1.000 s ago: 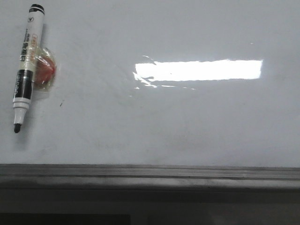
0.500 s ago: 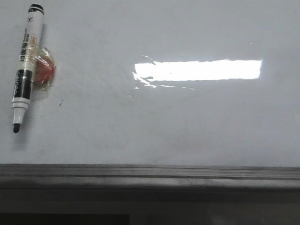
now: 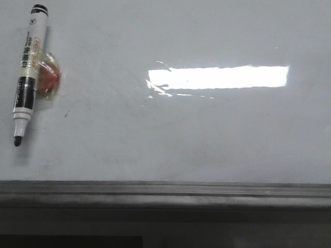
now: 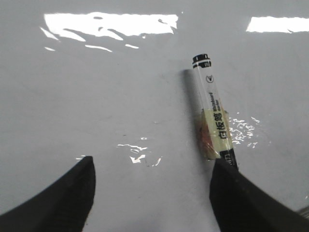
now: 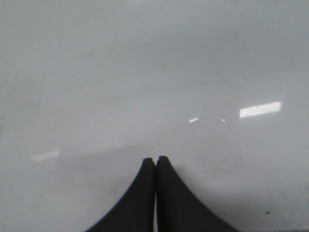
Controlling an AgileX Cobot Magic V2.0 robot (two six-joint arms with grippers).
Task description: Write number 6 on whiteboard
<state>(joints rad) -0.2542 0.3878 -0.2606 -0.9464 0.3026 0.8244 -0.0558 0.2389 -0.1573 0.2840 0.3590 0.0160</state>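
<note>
The whiteboard (image 3: 207,129) fills the front view, pale and glossy, and no number 6 shows on it. A black-and-white marker pen (image 3: 28,67) lies at its far left, uncapped tip toward the near edge, with a red lump (image 3: 49,78) taped to its barrel. Neither gripper shows in the front view. In the left wrist view my left gripper (image 4: 153,162) is open and empty over the board (image 4: 120,96). The marker (image 4: 212,111) lies just beyond one finger (image 4: 241,198), which hides its lower end. My right gripper (image 5: 155,158) is shut and empty over bare board (image 5: 145,72).
A dark grey frame edge (image 3: 165,188) runs along the board's near side. A bright rectangular light reflection (image 3: 220,77) sits right of the board's middle. A small dark speck (image 3: 66,114) lies near the marker.
The marker and its red lump have not moved on the board. Nothing differs.
</note>
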